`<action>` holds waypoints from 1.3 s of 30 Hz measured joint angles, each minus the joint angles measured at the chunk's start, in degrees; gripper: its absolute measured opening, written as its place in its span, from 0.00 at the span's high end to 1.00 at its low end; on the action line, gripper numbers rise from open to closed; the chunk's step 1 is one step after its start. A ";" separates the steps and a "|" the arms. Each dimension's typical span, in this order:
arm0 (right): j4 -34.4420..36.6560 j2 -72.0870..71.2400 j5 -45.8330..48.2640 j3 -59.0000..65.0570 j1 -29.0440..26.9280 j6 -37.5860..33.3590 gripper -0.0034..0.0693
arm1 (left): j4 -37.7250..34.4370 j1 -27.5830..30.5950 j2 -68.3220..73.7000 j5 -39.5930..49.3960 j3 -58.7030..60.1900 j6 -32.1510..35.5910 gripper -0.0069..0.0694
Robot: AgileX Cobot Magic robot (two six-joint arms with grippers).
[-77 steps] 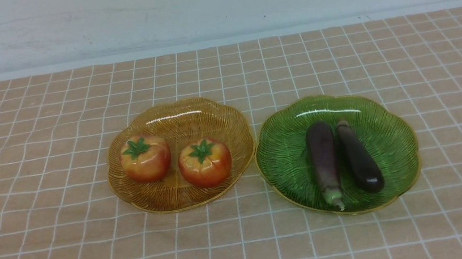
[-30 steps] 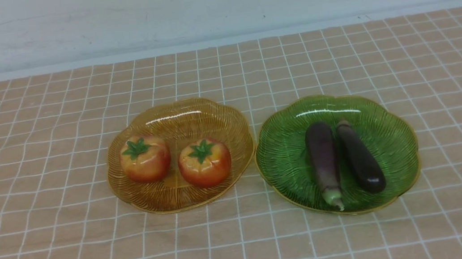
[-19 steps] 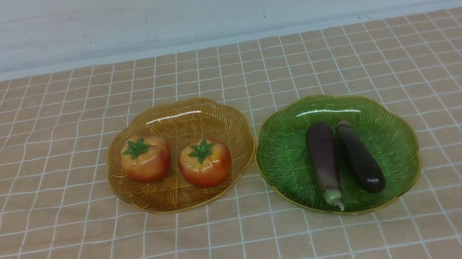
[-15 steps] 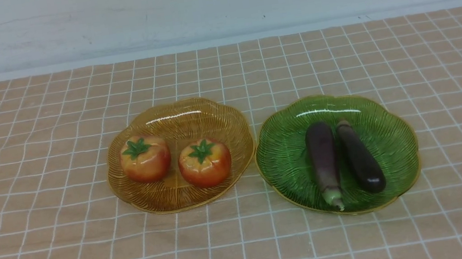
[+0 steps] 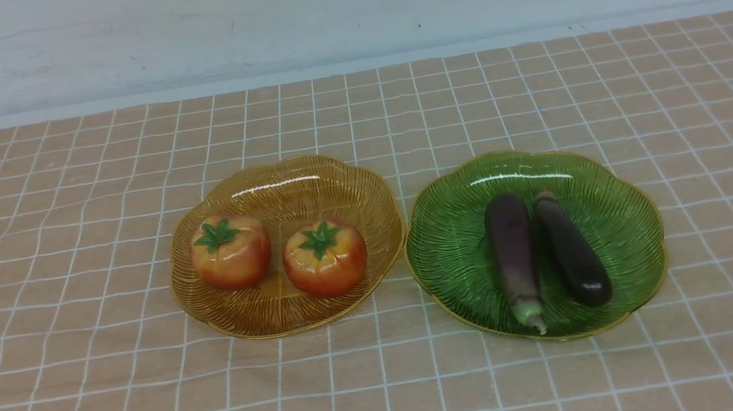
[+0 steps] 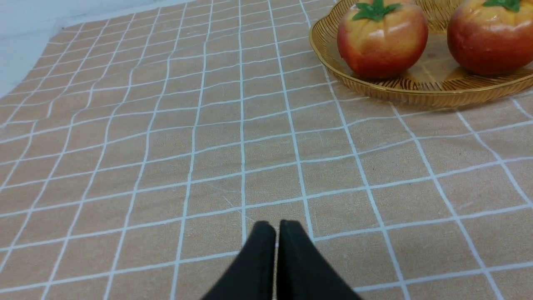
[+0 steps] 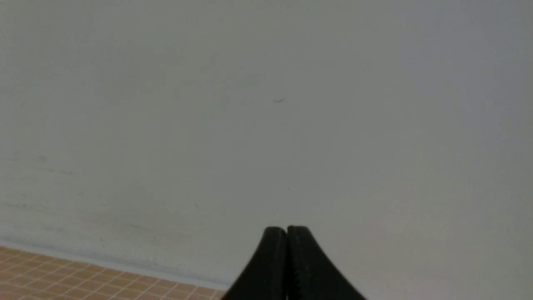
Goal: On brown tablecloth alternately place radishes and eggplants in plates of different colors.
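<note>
- The brown tablecloth point(image 5: 69, 333) is tan-brown, crossed by a thin white grid of squares.
- The amber plate point(image 5: 277, 182), toward 9 o'clock of the pair, is translucent amber-yellow with fine dark ribbing.
- The left radish point(image 5: 231, 252) and the right radish point(image 5: 325, 258) are glossy red-orange fading to yellow, each with a green star-shaped leaf top.
- The green plate point(image 5: 452, 251), toward 3 o'clock, is translucent green with ribbed lines and a yellowish rim.
- The purple eggplant point(image 5: 512, 249) is dull purple with a pale green stem tip.
- The dark eggplant point(image 5: 574, 255) is near-black with a brownish stem end.
- The left gripper point(image 6: 277, 227) and the right gripper point(image 7: 286, 233) are black.
- The wall point(image 5: 338, 1) is off-white.
</note>
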 joint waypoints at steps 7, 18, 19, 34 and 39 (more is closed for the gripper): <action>2.06 -0.05 -0.38 1.39 -1.90 1.92 0.97 | 0.00 0.00 0.05 0.00 0.00 0.00 0.91; -0.13 -0.05 -3.14 24.39 -17.67 2.91 0.97 | 0.00 0.00 0.05 0.00 0.00 0.00 0.91; -0.27 -0.05 -3.50 25.55 -18.05 2.91 0.97 | 0.00 0.00 0.05 0.00 0.00 0.00 0.91; -0.44 0.00 -3.75 31.86 -19.93 3.70 0.97 | 0.00 0.00 0.05 -0.01 0.00 0.00 0.91; -0.44 0.00 -3.75 31.86 -19.93 4.15 0.97 | 0.00 0.00 0.05 -0.01 0.00 0.00 0.91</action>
